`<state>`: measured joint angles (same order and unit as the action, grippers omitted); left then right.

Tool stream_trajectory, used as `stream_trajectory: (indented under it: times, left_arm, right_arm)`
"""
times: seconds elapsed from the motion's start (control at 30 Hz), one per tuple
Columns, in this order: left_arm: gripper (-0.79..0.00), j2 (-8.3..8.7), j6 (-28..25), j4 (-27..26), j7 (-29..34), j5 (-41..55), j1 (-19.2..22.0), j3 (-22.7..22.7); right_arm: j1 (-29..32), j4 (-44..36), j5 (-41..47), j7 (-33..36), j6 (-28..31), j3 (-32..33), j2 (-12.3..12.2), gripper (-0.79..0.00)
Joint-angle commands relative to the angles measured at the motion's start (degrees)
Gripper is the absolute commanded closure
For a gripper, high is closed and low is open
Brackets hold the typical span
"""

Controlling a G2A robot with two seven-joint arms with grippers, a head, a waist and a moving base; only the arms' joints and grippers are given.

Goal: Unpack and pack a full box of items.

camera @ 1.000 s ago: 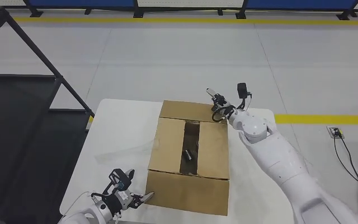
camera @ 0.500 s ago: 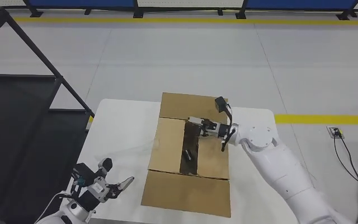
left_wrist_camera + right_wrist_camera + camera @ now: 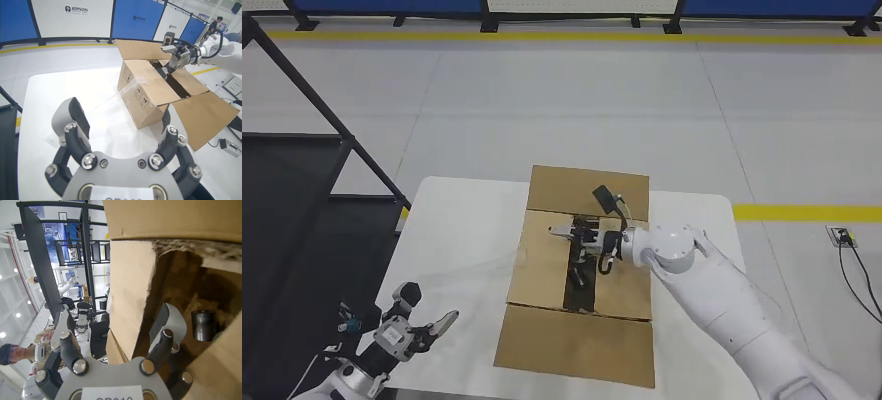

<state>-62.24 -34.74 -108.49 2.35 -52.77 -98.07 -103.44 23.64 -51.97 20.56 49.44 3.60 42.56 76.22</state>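
A: Where's the brown cardboard box [image 3: 542, 250] sitting?
B: Mid white desk [image 3: 452, 230]. The right jaws are gaping wide, straddling its flap edge near a dark metal cylinder [image 3: 203, 325] inside; the left jaws are hanging wide, well apart.

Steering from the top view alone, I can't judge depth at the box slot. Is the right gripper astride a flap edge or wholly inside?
Observer: Astride. In the right wrist view the right gripper is open: one finger is down in the slot, the other outside, over the flap.
Operator: Anything close to the inner finger?
Observer: A dark cylinder sits inside the box, beyond that finger and apart from it.
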Motion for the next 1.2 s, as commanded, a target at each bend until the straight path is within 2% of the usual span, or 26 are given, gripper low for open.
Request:
stream_trajectory:
  times: [0.0, 0.23, 0.37, 0.5, 0.63, 0.73, 0.83, 0.97, 1.17]
  left_arm:
    - [-0.785, -0.02, -0.29, -0.1, -0.11, -0.53, -0.11, 0.49]
    - [-0.785, -0.07, -0.23, -2.09, 0.35, -3.52, 0.04, 2.77]
    - [-0.785, -0.06, 0.27, -4.59, 1.91, -8.23, 0.71, 5.25]
    - [-0.785, -0.36, 4.85, -6.36, 2.62, -12.99, 2.29, 9.13]
    - [-0.785, -0.98, 12.65, -6.85, 2.7, -16.21, 4.25, 13.57]
    - [-0.785, -1.68, 19.35, -6.26, 2.69, -14.94, 5.98, 16.8]
    - [-0.785, -2.19, 23.65, -5.72, 3.48, -13.35, 7.98, 18.83]
    - [-0.785, -2.61, 26.16, -4.93, 4.25, -11.01, 9.88, 19.98]
    - [-0.785, -2.87, 26.22, -4.24, 4.52, -7.2, 10.48, 19.67]
  right_arm:
    - [-0.91, 1.89, 3.47, 2.13, 1.57, 0.12, 0.79, -0.785]
    - [-3.24, 6.45, 12.93, 8.05, 5.51, 1.93, 2.65, -0.785]
    - [-4.4, 6.25, 15.92, 7.28, 5.59, 2.51, 3.67, -0.785]
    - [-5.29, 4.9, 17.06, 7.4, 5.9, 2.12, 4.71, -0.785]
    - [-6.19, 4.24, 17.13, 7.33, 6.04, 1.16, 5.83, -0.785]
    - [-6.88, 4.76, 17.95, 7.77, 5.95, 0.4, 6.82, -0.785]
    - [-7.57, 6.01, 19.27, 9.08, 6.01, -0.3, 7.87, -0.785]
    - [-8.63, 8.24, 20.91, 11.94, 5.86, -1.28, 9.29, -0.785]
    - [-9.93, 11.97, 22.45, 15.9, 6.74, -2.01, 11.04, -0.785]
